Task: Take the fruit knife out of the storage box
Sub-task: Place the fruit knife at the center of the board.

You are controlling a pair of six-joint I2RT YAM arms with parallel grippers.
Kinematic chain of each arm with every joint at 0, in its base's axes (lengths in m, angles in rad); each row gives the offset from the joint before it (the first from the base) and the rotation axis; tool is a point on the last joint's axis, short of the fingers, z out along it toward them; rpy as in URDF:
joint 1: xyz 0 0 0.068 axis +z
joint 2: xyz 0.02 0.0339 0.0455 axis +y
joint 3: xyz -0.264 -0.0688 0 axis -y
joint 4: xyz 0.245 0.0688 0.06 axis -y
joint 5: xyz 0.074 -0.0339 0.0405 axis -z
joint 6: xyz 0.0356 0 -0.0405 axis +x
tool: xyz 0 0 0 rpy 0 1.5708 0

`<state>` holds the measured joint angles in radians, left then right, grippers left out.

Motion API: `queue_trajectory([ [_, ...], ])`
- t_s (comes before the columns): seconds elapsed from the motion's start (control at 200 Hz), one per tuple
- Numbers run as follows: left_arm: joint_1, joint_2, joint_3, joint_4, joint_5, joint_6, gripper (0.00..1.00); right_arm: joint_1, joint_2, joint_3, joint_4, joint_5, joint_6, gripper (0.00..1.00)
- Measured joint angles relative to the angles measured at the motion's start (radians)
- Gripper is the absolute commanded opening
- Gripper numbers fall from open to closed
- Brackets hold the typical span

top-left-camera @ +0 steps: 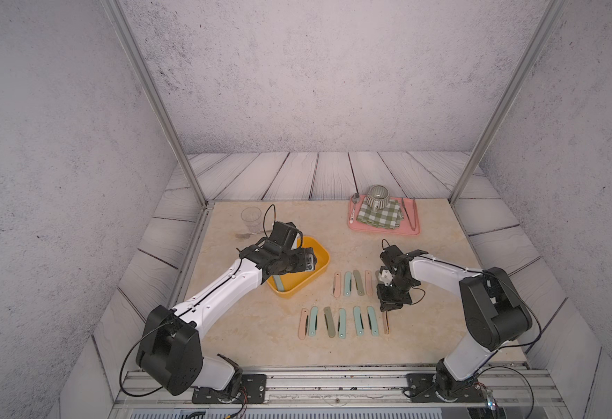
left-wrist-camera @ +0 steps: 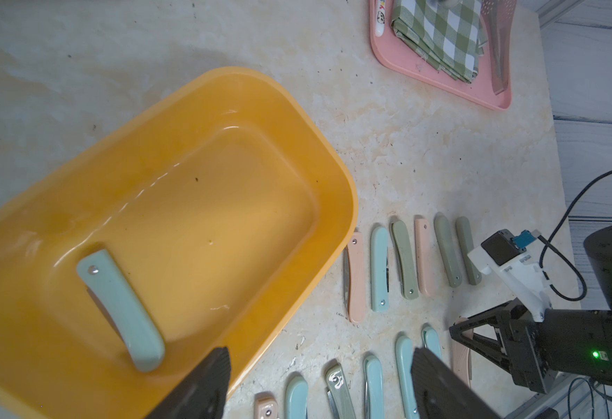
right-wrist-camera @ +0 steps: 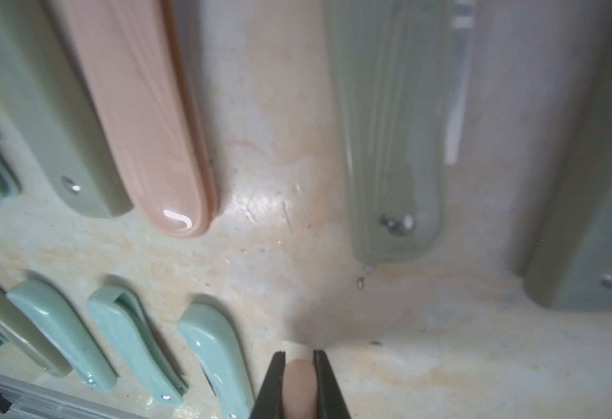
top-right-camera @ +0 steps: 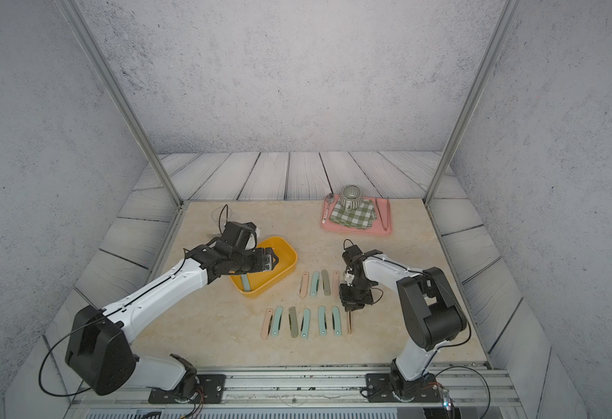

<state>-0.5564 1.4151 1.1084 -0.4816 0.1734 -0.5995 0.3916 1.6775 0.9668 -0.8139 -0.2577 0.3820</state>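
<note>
The yellow-orange storage box (top-left-camera: 320, 250) (left-wrist-camera: 297, 109) sits left of centre and holds one teal folded fruit knife (left-wrist-camera: 123, 308) (top-left-camera: 279, 284) at its near end. My left gripper (left-wrist-camera: 320, 362) (top-left-camera: 313, 259) hovers over the box, open and empty, its fingers spread across the box's rim. At the right end of the front row, my right gripper (right-wrist-camera: 299, 357) (top-left-camera: 387, 308) points down and is shut on a pink fruit knife (right-wrist-camera: 299, 388) (top-left-camera: 386, 324). That knife stands on edge, low at the table. Whether it touches the surface I cannot tell.
Several folded knives in pink, teal and olive lie in two rows on the table, a back row (top-left-camera: 348, 284) and a front row (top-left-camera: 340, 323). A pink tray (top-left-camera: 416, 230) at the back right carries a striped pot, checked cloth, spoon and tongs. A clear glass (top-left-camera: 251, 217) and fork (top-left-camera: 246, 235) stand behind the box.
</note>
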Motion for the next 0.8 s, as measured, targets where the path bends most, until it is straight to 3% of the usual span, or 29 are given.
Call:
queue_trajectory([
  [0.28, 0.000, 0.000, 0.000, 0.001, 0.007, -0.003, 0.82, -0.002, 0.000, -0.013, 0.011, 0.001, -0.002, 0.19],
  [0.385, 0.000, 0.000, 0.000, 0.001, 0.007, -0.004, 0.82, -0.005, 0.000, -0.019, 0.013, 0.005, -0.006, 0.27],
  [0.801, 0.001, 0.000, 0.000, 0.000, 0.001, -0.008, 0.83, -0.010, -0.016, -0.018, 0.006, 0.010, -0.011, 0.37],
])
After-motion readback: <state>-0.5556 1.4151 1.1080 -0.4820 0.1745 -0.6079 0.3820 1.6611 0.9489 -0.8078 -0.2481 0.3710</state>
